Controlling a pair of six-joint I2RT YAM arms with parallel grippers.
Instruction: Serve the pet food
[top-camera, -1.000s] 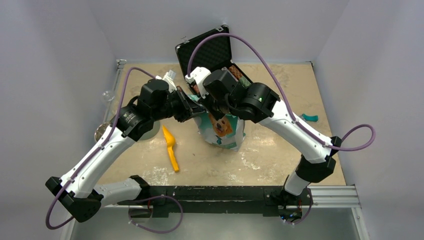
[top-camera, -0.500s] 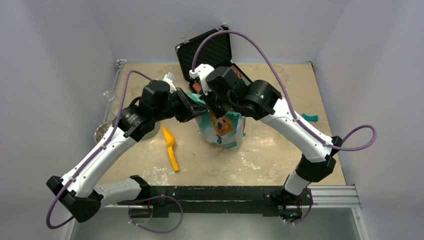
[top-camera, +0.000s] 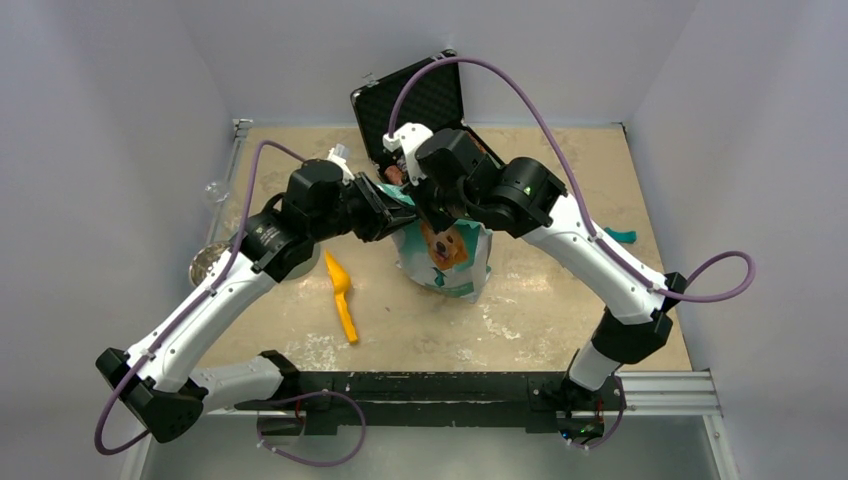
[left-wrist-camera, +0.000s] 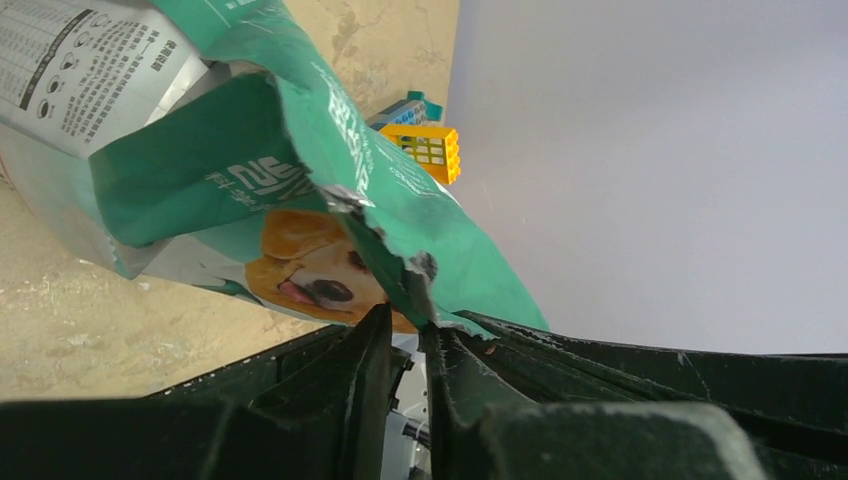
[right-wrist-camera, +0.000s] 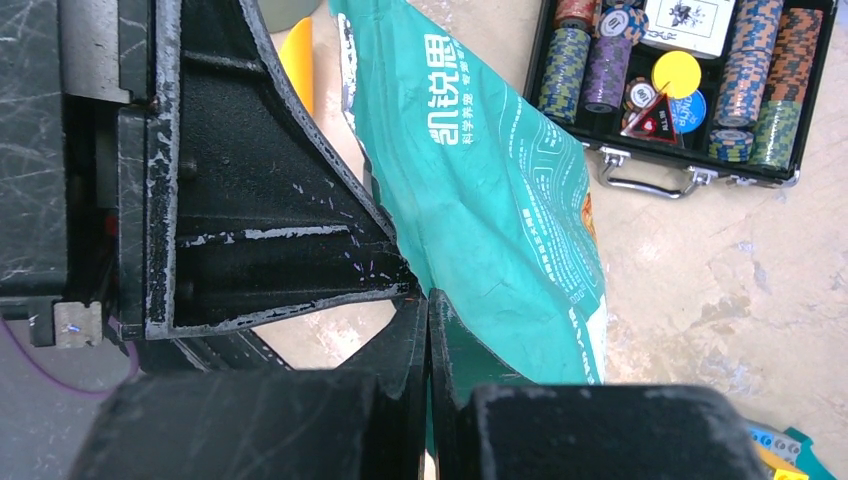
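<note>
well, on the sandy surface (top-camera: 560, 310) the teal pouch (top-camera: 445, 255) of pet food stood in the middle, between the two arms and in front of the open black case (top-camera: 425, 105). its long axis ran nearly upright, with the base on the surface, the torn mouth up and leaning a little to the far side, and the dog face turned to the near edge. no pet food itself was visible. compared with a second before, the right gripper (right-wrist-camera: 428, 310) had stayed in place, and the left gripper (left-wrist-camera: 408, 330) had started to loosen: its jaws showed a narrow gap, and the torn rim only lay in it. the right jaws were clenched on the rim. i judged the mouth was opened, so the left arm became free for the yellow scoop (top-camera: 342, 297) lying near the pouch.
</note>
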